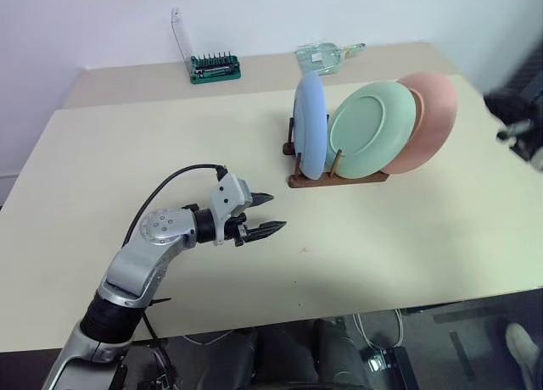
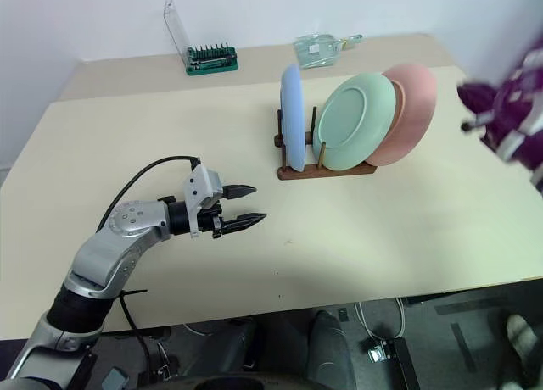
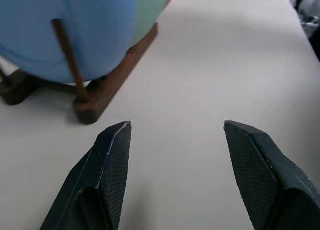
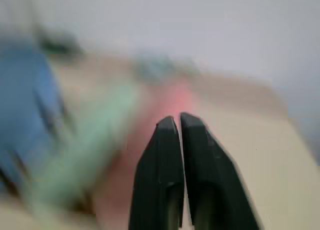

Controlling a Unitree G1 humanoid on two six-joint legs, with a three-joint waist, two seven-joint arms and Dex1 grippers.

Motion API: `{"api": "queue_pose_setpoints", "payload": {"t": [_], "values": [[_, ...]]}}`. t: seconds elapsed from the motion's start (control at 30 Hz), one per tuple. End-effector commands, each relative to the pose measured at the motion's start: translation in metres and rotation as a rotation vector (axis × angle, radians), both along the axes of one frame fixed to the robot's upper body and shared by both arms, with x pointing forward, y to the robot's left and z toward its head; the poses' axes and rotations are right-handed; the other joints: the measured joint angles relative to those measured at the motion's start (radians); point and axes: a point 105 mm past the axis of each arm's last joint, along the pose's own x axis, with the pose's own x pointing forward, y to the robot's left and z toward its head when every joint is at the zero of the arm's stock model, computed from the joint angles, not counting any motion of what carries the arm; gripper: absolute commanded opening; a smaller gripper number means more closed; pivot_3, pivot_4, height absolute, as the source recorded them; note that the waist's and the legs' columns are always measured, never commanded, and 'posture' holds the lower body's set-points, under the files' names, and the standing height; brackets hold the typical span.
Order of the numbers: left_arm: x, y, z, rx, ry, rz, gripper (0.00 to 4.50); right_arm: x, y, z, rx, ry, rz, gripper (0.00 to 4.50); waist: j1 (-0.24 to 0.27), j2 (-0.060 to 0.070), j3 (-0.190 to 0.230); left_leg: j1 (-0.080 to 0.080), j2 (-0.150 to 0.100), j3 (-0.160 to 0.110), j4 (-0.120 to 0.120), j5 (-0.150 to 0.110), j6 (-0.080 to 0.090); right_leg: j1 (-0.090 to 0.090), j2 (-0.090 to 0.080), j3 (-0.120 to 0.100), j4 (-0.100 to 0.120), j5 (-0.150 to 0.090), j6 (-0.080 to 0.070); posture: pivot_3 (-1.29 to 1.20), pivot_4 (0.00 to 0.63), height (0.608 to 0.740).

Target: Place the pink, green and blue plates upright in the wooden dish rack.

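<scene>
The blue plate (image 1: pixel 310 127), the green plate (image 1: pixel 372 129) and the pink plate (image 1: pixel 434 119) stand side by side, the green and pink ones leaning to the right, in the wooden dish rack (image 1: pixel 339 179) at the table's right middle. My left gripper (image 1: pixel 270 214) hovers low over the table in front and to the left of the rack, open and empty, pointing towards it. In the left wrist view the blue plate (image 3: pixel 65 25) leans behind a rack peg (image 3: pixel 70 60). My right gripper (image 4: pixel 174 121) is shut and empty, off to the right of the pink plate, blurred at the table's right edge (image 1: pixel 517 127).
A green screwdriver-bit case (image 1: pixel 215 68) with its clear lid raised and a clear plastic item (image 1: pixel 327 57) lie at the table's far side near the wall. Cables lie on the floor beyond the front table edge (image 1: pixel 339 318).
</scene>
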Motion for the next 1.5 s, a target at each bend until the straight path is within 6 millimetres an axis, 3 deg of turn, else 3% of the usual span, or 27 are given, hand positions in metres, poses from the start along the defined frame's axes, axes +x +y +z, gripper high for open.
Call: {"api": "queue_pose_setpoints", "payload": {"t": [0.03, 0.23, 0.5, 0.63, 0.77, 0.97, 1.03, 1.1, 1.2, 1.33, 1.37, 1.43, 1.5], "values": [[-0.001, -0.005, 0.009, -0.009, -0.044, -0.029, 3.03, -0.006, 0.032, 0.005, -0.137, -0.041, 0.141, 0.03, -0.004, 0.000, 0.000, 0.001, 0.001, 0.002, 0.000, 0.000, 0.000, 0.000, 0.000, 0.001, 0.000, 0.000, 0.000, 0.00, 0.150, 0.740], [-0.001, -0.003, 0.009, -0.008, -0.047, -0.021, 3.03, -0.003, 0.055, -0.022, -0.260, 0.029, 0.228, 0.03, 0.010, -0.002, 0.001, 0.001, 0.001, 0.002, 0.001, -0.001, 0.001, 0.000, 0.001, 0.001, -0.001, 0.001, 0.001, 0.00, 0.150, 0.740], [-0.002, -0.004, 0.010, -0.016, -0.052, -0.012, 3.03, 0.027, 0.062, -0.034, -0.315, 0.050, 0.212, 0.03, 0.010, -0.003, 0.001, 0.000, 0.001, 0.002, 0.002, -0.001, 0.001, 0.000, 0.000, 0.001, -0.002, 0.001, 0.001, 0.00, 0.150, 0.740], [-0.002, -0.003, 0.010, -0.019, -0.053, -0.009, 3.03, 0.041, 0.070, -0.032, -0.337, 0.028, 0.233, 0.03, 0.010, -0.003, 0.001, -0.001, 0.001, 0.002, 0.001, -0.001, 0.001, -0.001, 0.000, 0.001, -0.001, 0.001, 0.001, 0.00, 0.150, 0.740], [-0.002, -0.003, 0.010, -0.019, -0.054, -0.002, 3.03, 0.049, 0.090, -0.027, -0.356, -0.029, 0.307, 0.03, 0.010, -0.003, 0.001, -0.001, 0.001, 0.002, 0.001, -0.001, 0.001, -0.001, 0.000, 0.001, -0.001, 0.001, 0.001, 0.00, 0.150, 0.740], [-0.002, -0.001, 0.010, -0.027, -0.052, 0.020, 3.03, 0.038, 0.124, -0.005, -0.334, -0.140, 0.447, 0.03, 0.011, -0.003, 0.002, -0.001, 0.001, 0.001, 0.001, -0.001, 0.001, -0.001, 0.000, 0.001, -0.002, 0.001, 0.001, 0.00, 0.150, 0.740], [-0.002, -0.001, 0.013, -0.047, -0.072, 0.028, 3.03, 0.036, 0.125, -0.003, -0.369, -0.145, 0.440, 0.03, 0.010, -0.003, 0.002, -0.001, 0.001, 0.001, 0.001, -0.001, 0.001, -0.001, 0.000, 0.001, -0.002, 0.001, 0.001, 0.00, 0.150, 0.740], [0.000, 0.000, 0.017, -0.081, -0.066, 0.048, 3.03, 0.036, 0.120, -0.002, -0.393, -0.148, 0.410, 0.03, 0.011, -0.003, 0.002, -0.001, 0.001, 0.001, 0.001, -0.001, 0.001, -0.001, 0.000, 0.001, -0.002, 0.001, 0.001, 0.00, 0.150, 0.740], [0.000, -0.001, 0.018, -0.075, -0.076, 0.045, 3.03, 0.033, 0.098, 0.010, -0.434, -0.166, 0.321, 0.03, 0.013, -0.003, 0.002, -0.001, 0.001, 0.001, 0.001, -0.001, 0.001, -0.001, 0.000, 0.001, -0.002, 0.001, 0.001, 0.00, 0.150, 0.740], [-0.001, 0.001, 0.016, -0.063, -0.071, 0.040, 3.03, 0.019, 0.032, 0.046, -0.457, -0.199, 0.067, 0.03, 0.020, -0.003, 0.002, -0.002, 0.000, 0.001, 0.001, -0.001, 0.001, -0.001, 0.000, 0.001, -0.002, 0.001, 0.001, 0.00, 0.150, 0.740], [-0.001, 0.001, 0.015, -0.063, -0.070, 0.038, 3.03, 0.016, 0.023, 0.050, -0.464, -0.203, 0.037, 0.03, 0.020, -0.003, 0.002, -0.002, 0.000, 0.002, 0.001, -0.001, 0.001, -0.001, 0.000, 0.001, -0.002, 0.001, 0.001, 0.00, 0.150, 0.740], [-0.002, -0.002, 0.014, -0.061, -0.067, 0.029, 3.03, 0.012, 0.001, 0.051, -0.458, -0.186, -0.040, 0.03, 0.016, -0.003, 0.001, -0.001, 0.000, 0.002, 0.001, -0.001, 0.001, -0.001, 0.000, 0.001, -0.002, 0.001, 0.001, 0.00, 0.150, 0.740], [-0.002, -0.004, 0.013, -0.059, -0.068, 0.016, 3.03, 0.009, -0.019, 0.034, -0.525, -0.107, -0.095, 0.03, 0.012, -0.004, 0.001, -0.001, 0.001, 0.002, 0.001, -0.001, 0.001, -0.001, 0.000, 0.001, -0.002, 0.001, 0.001, 0.00, 0.150, 0.740]]}}
